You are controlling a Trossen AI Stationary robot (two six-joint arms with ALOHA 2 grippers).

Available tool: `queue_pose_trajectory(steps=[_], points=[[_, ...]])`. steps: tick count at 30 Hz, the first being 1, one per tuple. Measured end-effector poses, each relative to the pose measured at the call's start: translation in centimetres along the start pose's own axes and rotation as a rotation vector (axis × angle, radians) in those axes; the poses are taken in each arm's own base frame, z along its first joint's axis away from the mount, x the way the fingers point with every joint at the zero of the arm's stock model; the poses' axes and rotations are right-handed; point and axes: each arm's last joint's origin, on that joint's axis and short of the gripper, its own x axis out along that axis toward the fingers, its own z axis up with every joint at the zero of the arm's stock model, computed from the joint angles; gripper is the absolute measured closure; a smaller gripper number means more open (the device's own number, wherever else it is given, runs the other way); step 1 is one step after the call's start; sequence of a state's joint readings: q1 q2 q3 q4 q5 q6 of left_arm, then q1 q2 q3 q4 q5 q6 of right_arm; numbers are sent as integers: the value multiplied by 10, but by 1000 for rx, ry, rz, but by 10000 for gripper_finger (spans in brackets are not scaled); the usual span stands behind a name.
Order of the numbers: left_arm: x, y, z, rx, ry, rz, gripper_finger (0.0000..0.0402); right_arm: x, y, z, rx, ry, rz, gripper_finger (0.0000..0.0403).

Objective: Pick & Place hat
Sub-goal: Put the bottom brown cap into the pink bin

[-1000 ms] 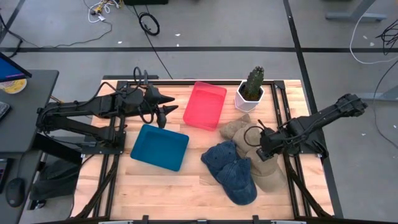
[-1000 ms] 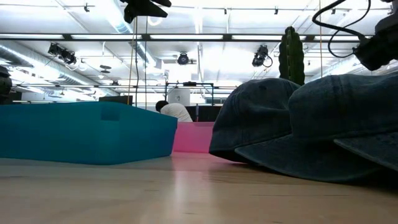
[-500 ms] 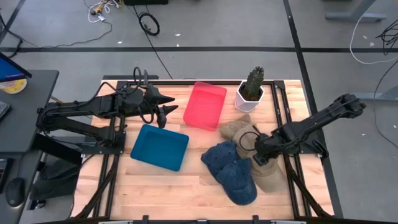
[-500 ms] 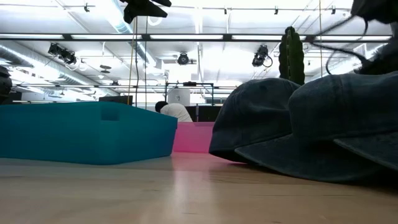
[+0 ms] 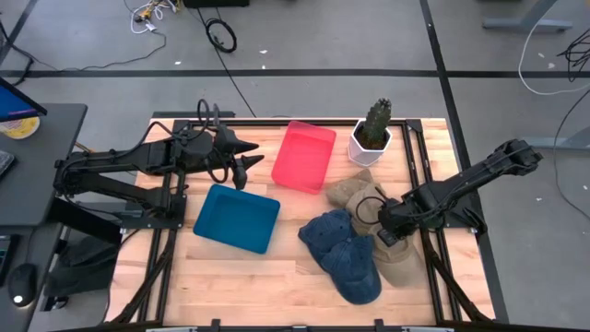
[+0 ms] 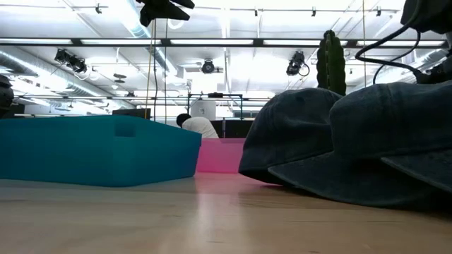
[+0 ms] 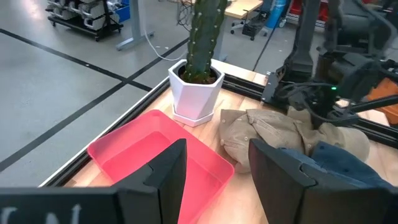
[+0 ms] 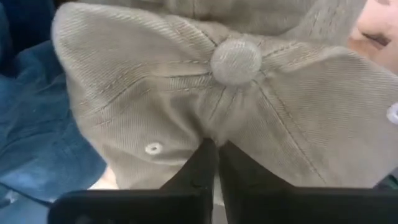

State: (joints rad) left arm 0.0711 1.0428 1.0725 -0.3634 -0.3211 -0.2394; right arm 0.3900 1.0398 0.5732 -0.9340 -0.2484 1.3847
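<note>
Khaki corduroy bunches between the fingers of the right gripper [image 8: 216, 163], which is pinched shut on the crown of a tan cap [image 8: 236, 99] just below its top button. Seen from above, that gripper [image 5: 385, 227] sits low over the pile of hats at the right side of the wooden table [image 5: 277, 277], where the tan cap [image 5: 398, 261] lies touching two dark blue denim caps [image 5: 346, 254], with another tan hat [image 5: 353, 192] just beside the arm. A potted cactus [image 5: 372, 132] stands at the far right corner, next to a pink tray [image 5: 305, 156]; a teal bin [image 5: 237, 218] lies nearer the left side. The left gripper [image 5: 251, 153] waits above the table's far left edge, its fingers [image 7: 166, 171] parted and holding nothing.
</note>
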Motion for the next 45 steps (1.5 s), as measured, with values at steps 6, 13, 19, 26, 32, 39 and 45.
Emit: queue_pose_trajectory(steps=[6, 13, 19, 26, 32, 39, 45], points=[[0, 1, 0, 0, -8, 35, 225, -40, 13, -8, -68, 1, -14, 399], [1, 4, 1, 17, -10, 50, 225, -96, 28, -18, -178, -60, 33, 401], [2, 10, 2, 3, -13, 76, 225, -134, 36, -27, -254, -90, 125, 402], [3, 12, 3, 0, -14, 84, 225, -165, 30, -34, -275, -127, 112, 403], [3, 12, 2, 0, -14, 84, 225, -184, 41, -31, -269, -294, 232, 403], [3, 12, 2, 1, -14, 84, 225, -187, 59, -17, -244, -384, 340, 403], [3, 12, 2, 1, -13, 84, 225, -186, 76, -4, -259, -432, 399, 403]])
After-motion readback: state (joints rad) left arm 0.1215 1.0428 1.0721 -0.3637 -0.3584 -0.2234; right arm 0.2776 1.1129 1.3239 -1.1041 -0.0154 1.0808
